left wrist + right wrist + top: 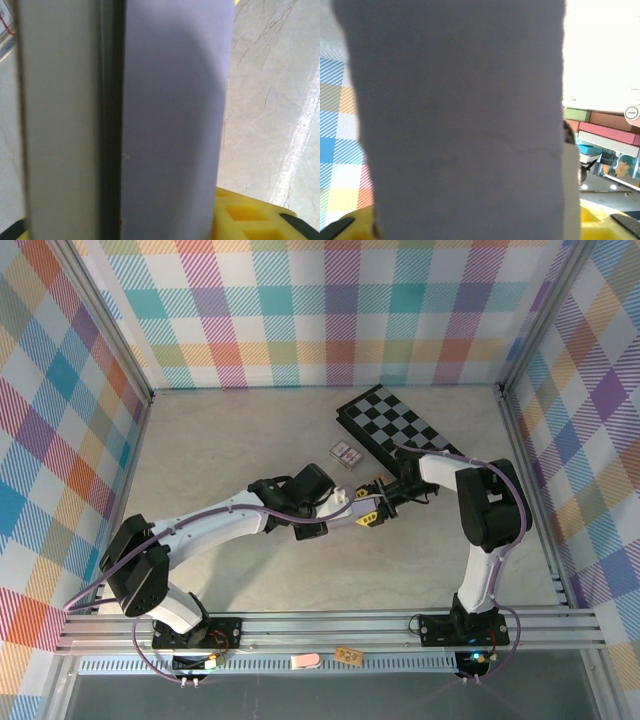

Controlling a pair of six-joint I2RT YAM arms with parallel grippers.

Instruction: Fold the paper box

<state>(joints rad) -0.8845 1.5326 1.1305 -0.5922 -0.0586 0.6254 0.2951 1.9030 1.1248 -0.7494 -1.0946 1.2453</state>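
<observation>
The paper box [341, 497] shows from above as a small pale piece held up off the table between my two grippers at mid-table. In the left wrist view its lavender panel [170, 125] stands upright, with an off-white panel left of a dark gap. My left gripper [346, 506] [120, 231] is closing on it, and the yellow finger [245, 220] touches the lavender edge. In the right wrist view the lavender sheet [460, 125] stands between the yellow fingers [600, 227] of my right gripper [370, 512] [475, 231]. Whether they press on it I cannot tell.
A black-and-white checkerboard [395, 425] lies at the back right of the table. A small patterned card pack lies just behind the grippers. Plaid walls close in the table on three sides. Aluminium rails [330, 625] run along the near edge.
</observation>
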